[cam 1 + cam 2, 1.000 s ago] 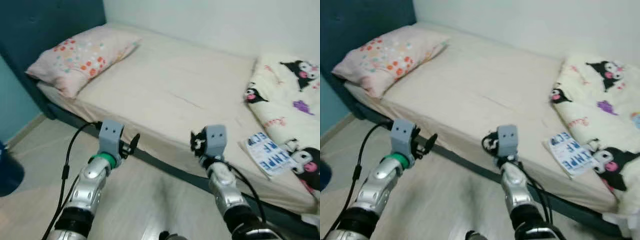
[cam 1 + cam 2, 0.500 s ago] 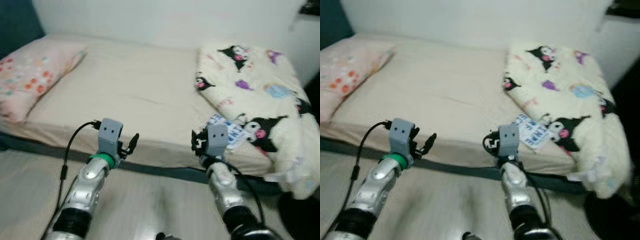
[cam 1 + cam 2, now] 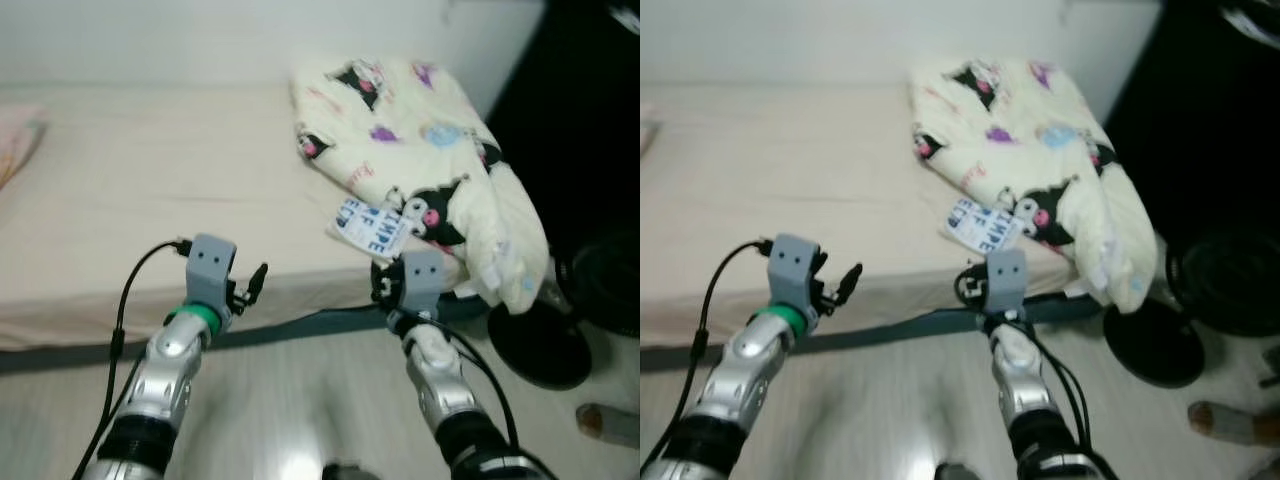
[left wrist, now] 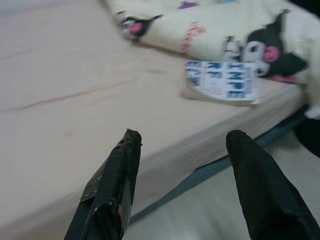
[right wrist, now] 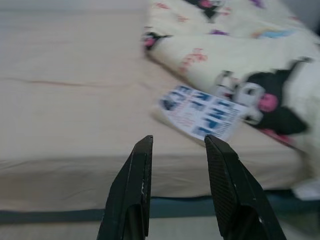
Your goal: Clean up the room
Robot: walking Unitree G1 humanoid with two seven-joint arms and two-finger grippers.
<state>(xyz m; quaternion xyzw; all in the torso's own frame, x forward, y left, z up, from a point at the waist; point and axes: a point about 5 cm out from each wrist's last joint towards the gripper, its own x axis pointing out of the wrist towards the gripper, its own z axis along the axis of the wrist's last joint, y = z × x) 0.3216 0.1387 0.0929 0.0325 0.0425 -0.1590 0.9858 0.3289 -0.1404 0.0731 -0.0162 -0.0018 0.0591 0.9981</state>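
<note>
Both arms are up in front of the bed [image 3: 150,200], neither carrying anything. The left gripper [image 4: 182,142] has its fingers [image 4: 117,175] spread wide apart over the bed's near edge. The right gripper [image 5: 177,147] has its fingers [image 5: 137,175] parted by a narrower gap, nothing between them.

The obvious thing to tidy is the blue-and-white booklet [image 5: 202,112]. It lies flat on the sheet beyond the right fingers' tips, ahead and a little to their outer side, its far edge touching the cartoon-print blanket [image 3: 400,140] heaped behind it. From the left fingers it sits farther off, past the right-hand one.

My read is that the robot is lining up on that booklet, no reach begun. The risks: it is thin and flat on soft bedding, so fingers coming straight down may press it into the mattress or skid it under the blanket fold. Closing too wide could pinch sheet or blanket along with it. The views are blurred, so aim may be off. A black fan base [image 3: 535,345] stands on the floor beside the right arm, something to clip on a swing.
</note>
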